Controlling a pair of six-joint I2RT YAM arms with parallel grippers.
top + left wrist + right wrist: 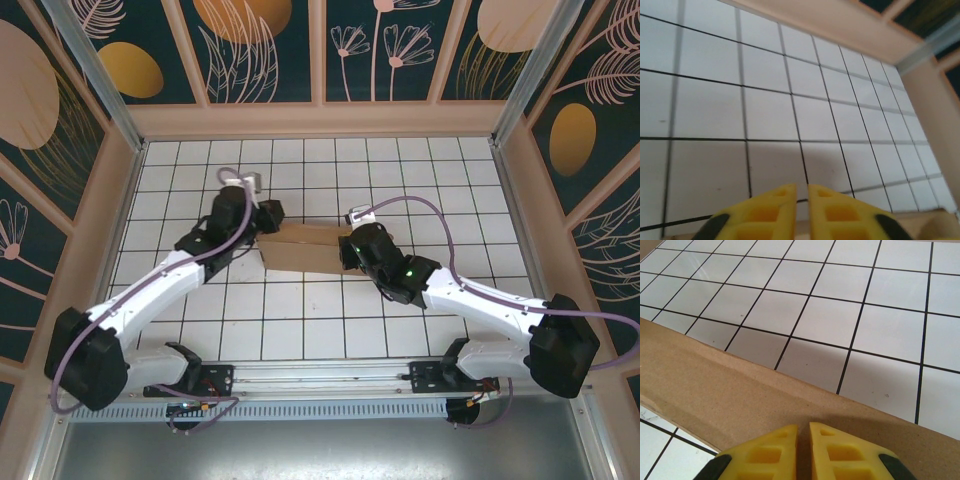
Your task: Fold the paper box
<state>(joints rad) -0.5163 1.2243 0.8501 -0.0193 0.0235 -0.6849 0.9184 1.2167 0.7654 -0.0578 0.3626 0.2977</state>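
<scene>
At the middle of the counter the paper box lies with its long axis running left to right, bridging the space between our two arms. We have the left end effector at its left end and the right end effector at its right end, so neither arm is nearer. Both pairs of fingers are pressed almost together, with only a thin slit between them. We cannot tell whether either pinches a card edge. We judge the next fold works inward along that axis.
</scene>
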